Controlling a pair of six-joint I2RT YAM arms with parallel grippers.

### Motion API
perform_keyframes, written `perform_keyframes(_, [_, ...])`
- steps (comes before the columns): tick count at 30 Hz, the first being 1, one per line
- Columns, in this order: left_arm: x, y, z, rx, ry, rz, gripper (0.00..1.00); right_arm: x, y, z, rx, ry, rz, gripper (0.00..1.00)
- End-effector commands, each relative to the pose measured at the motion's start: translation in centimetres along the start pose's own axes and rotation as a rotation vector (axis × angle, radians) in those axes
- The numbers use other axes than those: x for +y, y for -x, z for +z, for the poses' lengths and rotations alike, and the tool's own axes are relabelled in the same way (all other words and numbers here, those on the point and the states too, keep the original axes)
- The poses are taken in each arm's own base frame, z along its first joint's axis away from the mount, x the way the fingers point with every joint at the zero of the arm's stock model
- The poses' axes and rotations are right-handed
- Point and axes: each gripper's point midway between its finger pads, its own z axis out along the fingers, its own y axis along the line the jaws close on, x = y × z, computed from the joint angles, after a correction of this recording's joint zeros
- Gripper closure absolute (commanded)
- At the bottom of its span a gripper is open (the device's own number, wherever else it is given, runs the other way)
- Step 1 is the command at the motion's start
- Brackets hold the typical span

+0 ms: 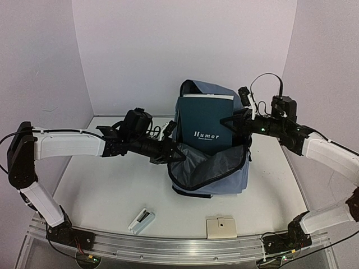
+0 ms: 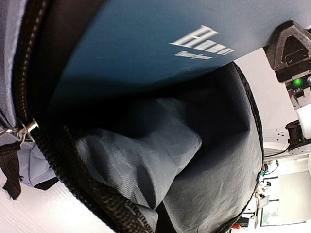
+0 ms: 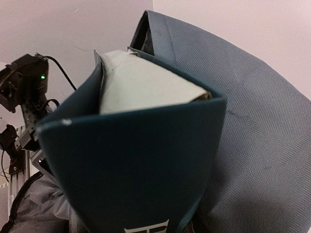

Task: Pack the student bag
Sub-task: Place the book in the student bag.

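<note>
The student bag (image 1: pixel 216 168) is a slate-blue backpack standing open at the table's centre, its dark lining (image 2: pixel 218 160) showing. A teal book (image 1: pixel 203 120) titled "Humor" stands upright in the opening, its upper half above the rim. My left gripper (image 1: pixel 171 149) is shut on the bag's left rim beside the zipper (image 2: pixel 29 73). My right gripper (image 1: pixel 231 120) is shut on the book's right edge. In the right wrist view the book (image 3: pixel 131 160) fills the frame against the bag's back panel (image 3: pixel 262 121). Neither wrist view shows its own fingers.
A small white object (image 1: pixel 141 220) and a flat beige piece (image 1: pixel 221 227) lie on the table in front of the bag, near the aluminium rail (image 1: pixel 168 246). White walls close in the back and both sides.
</note>
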Motion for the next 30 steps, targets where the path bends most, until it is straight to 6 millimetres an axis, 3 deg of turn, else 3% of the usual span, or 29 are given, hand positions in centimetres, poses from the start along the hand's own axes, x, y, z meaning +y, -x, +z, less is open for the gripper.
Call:
perform_keyframes(1, [-3.9, 2.3, -3.3, -0.130, -0.052, 0.092, 1.00, 0.2, -9.5, 1.2, 0.367, -0.104, 0.084, 0.99])
perform_keyframes(4, [-5.3, 2.8, -4.5, -0.161, -0.070, 0.120, 1.00, 0.5, -10.7, 1.7, 0.408, -0.122, 0.087, 1.00])
perform_keyframes(7, [-5.9, 3.0, -5.6, -0.189, -0.063, 0.145, 1.00, -0.4, -10.9, 1.4, 0.412, -0.185, 0.086, 1.00])
perform_keyframes(12, [-5.0, 2.9, -6.7, -0.232, -0.004, 0.138, 1.00, -1.4, -9.9, -0.2, 0.377, -0.286, 0.087, 1.00])
perform_keyframes(15, [-4.7, 2.4, -6.7, -0.226, -0.010, 0.121, 1.00, -1.8, -8.7, -1.6, 0.331, -0.351, 0.099, 0.95])
perform_keyframes(17, [-4.7, 2.0, -6.7, -0.213, -0.022, 0.115, 1.00, -1.5, -7.3, -2.3, 0.281, -0.354, 0.111, 0.81])
perform_keyframes(19, [-4.6, 1.4, -6.4, -0.187, -0.032, 0.112, 1.00, -0.8, -5.5, -2.9, 0.228, -0.334, 0.126, 0.53])
perform_keyframes(21, [-4.4, 0.9, -6.0, -0.161, -0.040, 0.108, 1.00, -0.1, -3.8, -3.4, 0.176, -0.310, 0.125, 0.42])
perform_keyframes(26, [-4.0, -0.2, -5.3, -0.118, -0.055, 0.102, 1.00, 0.6, 0.2, -5.1, 0.047, -0.305, 0.131, 0.22])
perform_keyframes(30, [-3.9, -0.4, -5.1, -0.112, -0.054, 0.100, 1.00, 0.9, 2.5, -6.6, -0.031, -0.322, 0.133, 0.19])
